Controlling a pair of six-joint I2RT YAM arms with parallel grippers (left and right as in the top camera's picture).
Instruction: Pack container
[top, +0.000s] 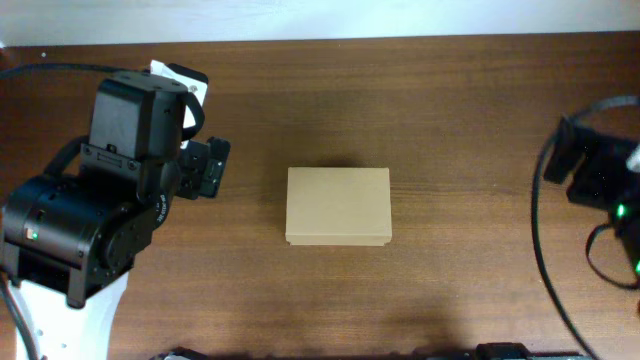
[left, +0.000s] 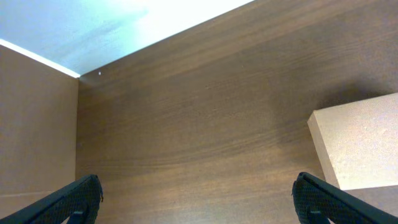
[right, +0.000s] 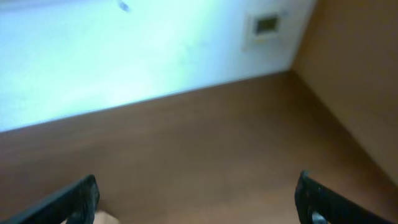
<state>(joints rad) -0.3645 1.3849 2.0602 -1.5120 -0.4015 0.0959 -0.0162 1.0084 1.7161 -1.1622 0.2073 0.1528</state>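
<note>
The container (top: 338, 205), a plain tan cardboard box, lies flat in the middle of the wooden table with its lid down. My left gripper (top: 205, 167) hovers to its left, apart from it. In the left wrist view the left gripper (left: 198, 200) is open over bare wood, and a corner of the box (left: 360, 140) shows at the right, beyond the right finger (left: 323, 199). The right arm (top: 595, 170) sits at the table's right edge, far from the box. My right gripper (right: 198, 200) is open with nothing between its fingers; that view is blurred.
A white card or tag (top: 185, 78) sticks out behind the left arm near the back edge. Black cables (top: 540, 230) loop around the right arm. A pale wall (right: 124, 56) rises behind the table, with a brown side panel (right: 354, 81) at the right.
</note>
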